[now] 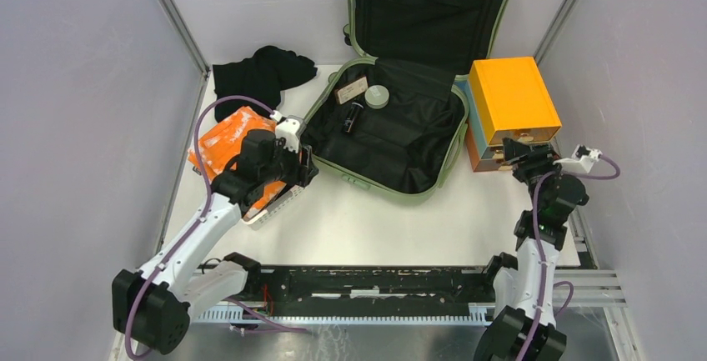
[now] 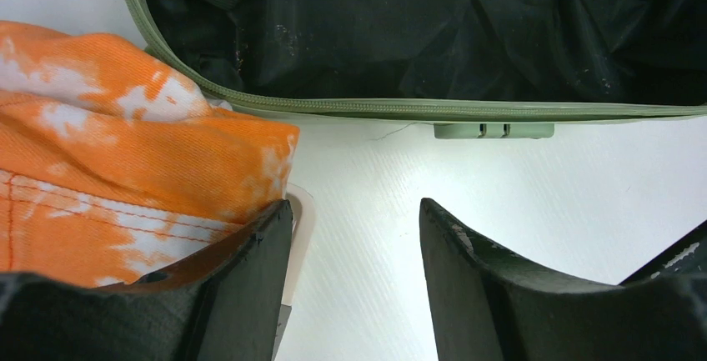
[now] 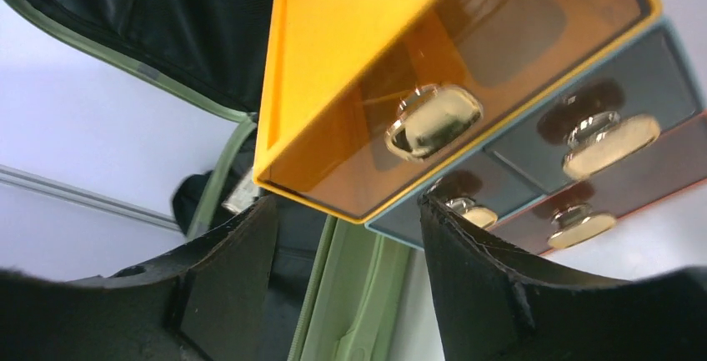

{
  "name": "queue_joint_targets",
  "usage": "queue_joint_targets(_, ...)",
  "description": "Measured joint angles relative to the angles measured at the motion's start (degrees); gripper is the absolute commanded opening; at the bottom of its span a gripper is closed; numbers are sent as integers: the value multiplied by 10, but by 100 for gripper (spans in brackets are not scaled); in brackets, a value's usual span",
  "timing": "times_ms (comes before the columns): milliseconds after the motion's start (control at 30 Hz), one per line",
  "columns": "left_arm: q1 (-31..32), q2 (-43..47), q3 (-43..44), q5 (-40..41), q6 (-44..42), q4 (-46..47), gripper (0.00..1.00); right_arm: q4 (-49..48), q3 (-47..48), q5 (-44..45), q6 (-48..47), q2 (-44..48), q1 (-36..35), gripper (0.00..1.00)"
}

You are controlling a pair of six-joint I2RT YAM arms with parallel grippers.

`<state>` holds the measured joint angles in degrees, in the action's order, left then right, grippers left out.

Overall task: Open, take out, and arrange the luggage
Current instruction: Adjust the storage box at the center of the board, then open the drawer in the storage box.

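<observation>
Though left end effector (image 2: 354, 207) and right end effector (image 3: 348, 204) both gape, the luggage (image 1: 392, 140) looks stiff-shelled, light, slick: grab its rim.

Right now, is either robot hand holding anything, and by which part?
Nothing is held. The left gripper is open beside the orange cloth; the right gripper stands open at a front corner of the drawer box, not clamped on it.

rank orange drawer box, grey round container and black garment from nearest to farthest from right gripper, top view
1. orange drawer box, directly ahead of the right gripper
2. grey round container, inside the luggage, centre
3. black garment, far left
</observation>
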<state>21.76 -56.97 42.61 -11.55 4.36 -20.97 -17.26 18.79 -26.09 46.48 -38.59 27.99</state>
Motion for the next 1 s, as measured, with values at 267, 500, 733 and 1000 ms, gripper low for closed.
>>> queue_joint_targets(267,1,16,0,3,0,0,64,-171,-112,-3,165,-4,33,64)
queue_joint_targets(500,3,20,0,6,0,0,64,-229,-112,18,208,-21,49,65)
queue_joint_targets(733,5,21,0,9,0,0,64,-228,-112,33,229,-41,58,65)
queue_joint_targets(1000,5,21,0,10,0,0,64,-251,-111,37,260,-97,58,63)
